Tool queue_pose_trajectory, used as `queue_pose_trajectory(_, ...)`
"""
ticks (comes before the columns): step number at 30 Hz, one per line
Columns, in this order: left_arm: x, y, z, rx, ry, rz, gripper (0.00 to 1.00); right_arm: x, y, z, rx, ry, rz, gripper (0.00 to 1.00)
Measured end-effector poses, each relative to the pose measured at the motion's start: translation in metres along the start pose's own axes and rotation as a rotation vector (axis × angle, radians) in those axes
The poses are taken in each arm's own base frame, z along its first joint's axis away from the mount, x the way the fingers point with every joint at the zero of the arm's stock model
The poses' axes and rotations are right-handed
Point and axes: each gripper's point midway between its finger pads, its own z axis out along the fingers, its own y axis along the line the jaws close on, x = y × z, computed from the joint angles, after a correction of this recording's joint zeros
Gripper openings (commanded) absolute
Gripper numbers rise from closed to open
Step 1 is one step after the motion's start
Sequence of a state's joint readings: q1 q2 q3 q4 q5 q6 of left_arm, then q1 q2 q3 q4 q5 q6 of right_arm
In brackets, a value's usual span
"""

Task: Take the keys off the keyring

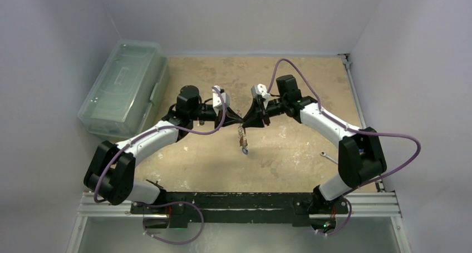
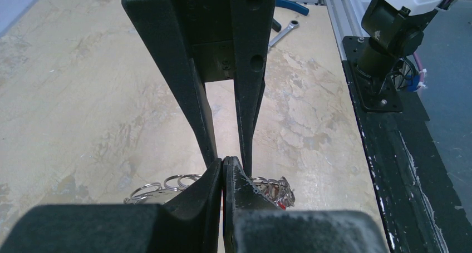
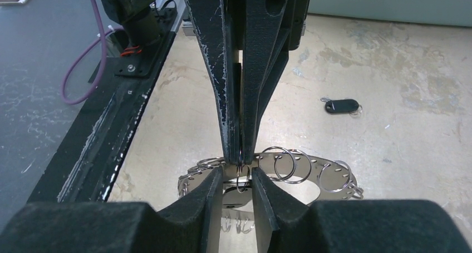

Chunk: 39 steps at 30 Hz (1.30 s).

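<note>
The keyring (image 3: 311,169) is a flat silvery band with holes, fringed with small split rings, and is held up in the air between both grippers. In the top view it hangs below them (image 1: 241,134) with keys (image 1: 245,148), one blue-headed. My left gripper (image 2: 224,167) is shut on the keyring's upper rim; its fingers (image 3: 225,114) come down from above in the right wrist view. My right gripper (image 3: 237,178) is open, its jaws standing either side of one small split ring (image 3: 240,175) without touching it. Its fingers (image 2: 203,125) straddle the left tips. Most keys are hidden in the wrist views.
A clear lidded plastic box (image 1: 122,89) stands at the back left. A silver spanner (image 1: 329,157) lies at the right, also in the left wrist view (image 2: 284,31) beside blue-handled pliers (image 2: 292,5). A black key fob (image 3: 340,105) lies on the table. Walls close three sides.
</note>
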<state>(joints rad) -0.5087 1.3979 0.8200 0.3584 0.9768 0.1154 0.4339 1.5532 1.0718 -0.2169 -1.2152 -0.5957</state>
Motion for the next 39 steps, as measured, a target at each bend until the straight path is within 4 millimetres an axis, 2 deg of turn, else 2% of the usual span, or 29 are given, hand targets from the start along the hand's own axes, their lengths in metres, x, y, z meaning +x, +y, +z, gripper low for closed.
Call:
queue_pose_trajectory(2,0.000,0.000,0.000,0.000,0.000,0.000,0.00,0.000,0.000,0.000,0.000,0.000,0.000,0.15)
queue_pose_trajectory(4,0.000,0.000,0.000,0.001,0.000,0.000,0.00,0.000,0.000,0.000,0.000,-0.001,0.000,0.00)
queue_pose_trajectory(8,0.001,-0.001,0.000,0.005,0.004,-0.002,0.00,-0.001,0.000,0.000,0.000,-0.003,0.005,0.00)
queue_pose_trajectory(10,0.003,-0.002,-0.001,0.007,0.017,0.004,0.29,0.000,-0.001,0.000,0.006,0.002,0.014,0.00)
queue_pose_trajectory(11,0.004,-0.002,-0.002,0.009,0.029,0.013,0.38,0.001,-0.001,0.000,0.009,0.006,0.018,0.00)
queue_pose_trajectory(12,0.004,-0.001,-0.003,0.011,0.043,0.018,0.51,0.002,-0.002,0.000,0.017,0.015,0.022,0.00)
queue_pose_trajectory(13,0.004,0.001,-0.005,0.010,0.062,0.024,0.59,0.004,-0.002,0.000,0.022,0.022,0.028,0.00)
queue_pose_trajectory(17,-0.002,0.015,-0.022,-0.025,0.142,0.088,0.75,0.014,-0.003,-0.003,0.053,0.076,0.067,0.00)
queue_pose_trajectory(20,-0.007,0.023,-0.034,-0.054,0.203,0.130,0.78,0.018,-0.003,-0.007,0.070,0.115,0.086,0.00)
queue_pose_trajectory(23,-0.007,0.023,-0.041,-0.058,0.262,0.156,0.90,0.020,-0.003,-0.009,0.083,0.145,0.103,0.00)
queue_pose_trajectory(25,-0.003,0.018,-0.049,-0.042,0.318,0.168,0.93,0.022,-0.003,-0.008,0.089,0.168,0.113,0.00)
queue_pose_trajectory(27,-0.001,0.016,-0.052,-0.027,0.346,0.185,0.92,0.023,-0.003,-0.006,0.092,0.190,0.118,0.00)
queue_pose_trajectory(30,0.000,0.011,-0.052,0.017,0.403,0.250,0.81,0.026,0.003,-0.001,0.084,0.226,0.130,0.00)
queue_pose_trajectory(33,0.005,-0.005,-0.038,0.073,0.451,0.323,0.65,0.026,0.006,0.003,0.080,0.247,0.143,0.00)
queue_pose_trajectory(36,0.012,-0.028,-0.017,0.139,0.473,0.385,0.54,0.025,0.006,0.005,0.080,0.261,0.171,0.00)
queue_pose_trajectory(39,0.016,-0.035,-0.009,0.147,0.496,0.414,0.43,0.025,0.005,0.004,0.087,0.274,0.194,0.00)
